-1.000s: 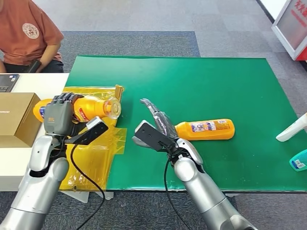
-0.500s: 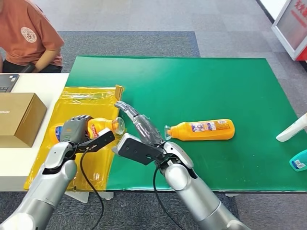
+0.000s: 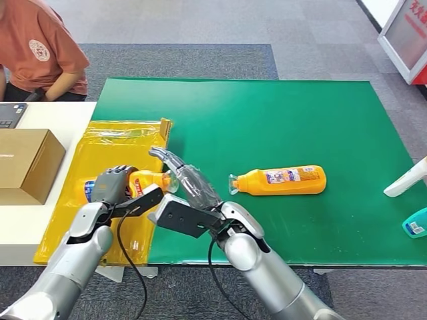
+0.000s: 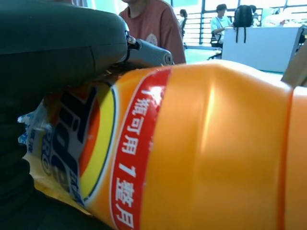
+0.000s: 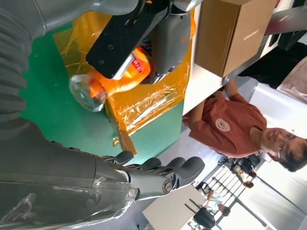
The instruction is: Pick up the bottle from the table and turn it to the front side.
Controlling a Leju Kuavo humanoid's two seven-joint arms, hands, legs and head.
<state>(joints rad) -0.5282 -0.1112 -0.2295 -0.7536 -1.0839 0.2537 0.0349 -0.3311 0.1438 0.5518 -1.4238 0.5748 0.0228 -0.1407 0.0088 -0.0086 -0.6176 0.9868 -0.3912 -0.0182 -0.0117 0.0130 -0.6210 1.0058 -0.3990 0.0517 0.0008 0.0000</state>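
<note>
Now we see the left robot hand in the lower left of the head view, with its dark fingers wrapped around the orange bottle. So this robot hand is grasping the bottle, and the bottle lies almost horizontal over the yellow plastic sheet, with its clear cap pointing to the centre of the frame. We cannot tell if the bottle touches the sheet or is a little lifted. In the left wrist view the bottle is very near to the camera: a smooth, shiny orange plastic body with a red band of white characters and a round blue and yellow mark. We think this printed side is the front, so the grip around the body probably serves to roll the bottle until this label looks up.

The right robot hand reaches from the lower centre toward the cap, with its fingers stretched, apart and holding nothing; it is released. A thin transparent film seems to cover these fingers. We judge it is placed there to support or take the cap end during the turn.

A second orange bottle of similar long shape lies on its side on the green table, right of centre. A brown cardboard box stands at the left edge, and a person in a rust-coloured shirt sits in the upper left.
</note>
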